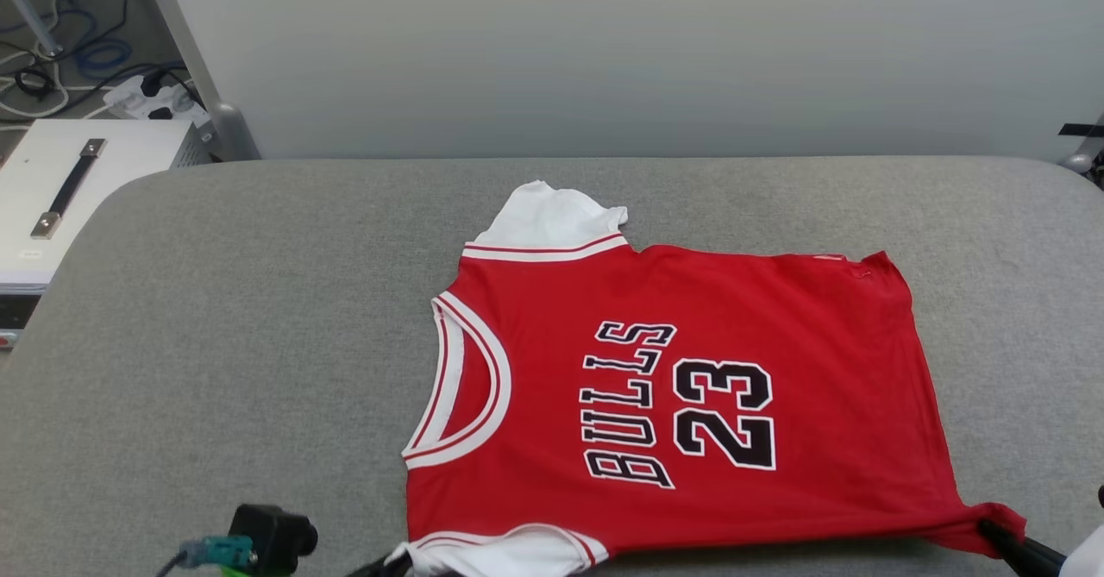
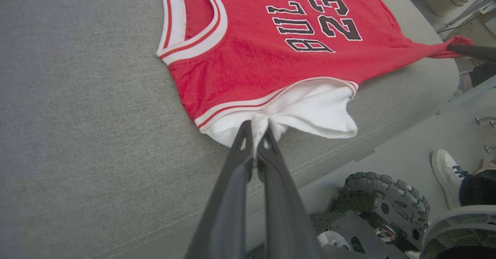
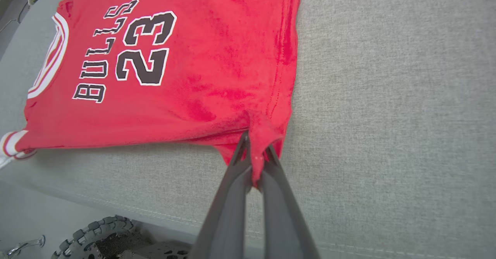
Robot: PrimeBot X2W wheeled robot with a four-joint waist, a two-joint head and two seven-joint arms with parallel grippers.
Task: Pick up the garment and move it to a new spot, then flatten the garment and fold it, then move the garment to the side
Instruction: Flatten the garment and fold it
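Observation:
The garment (image 1: 690, 387), a red jersey with white sleeves and black "BULLS 23" print, lies spread face up on the grey padded table (image 1: 259, 344), neck toward the left. My left gripper (image 2: 255, 135) is shut on the near white sleeve (image 2: 310, 108) at the table's front edge. My right gripper (image 3: 255, 158) is shut on the near red hem corner (image 3: 263, 131), pulled into a point. In the head view that stretched corner (image 1: 992, 525) meets the right gripper's dark fingers (image 1: 1022, 549) at the lower right. The far sleeve (image 1: 552, 219) lies flat.
A white case with a black handle (image 1: 78, 189) and a power strip with cables (image 1: 147, 98) sit beyond the table's left end. Below the front edge are the robot's wheeled base (image 2: 387, 204) and a person's white shoe (image 2: 445, 174).

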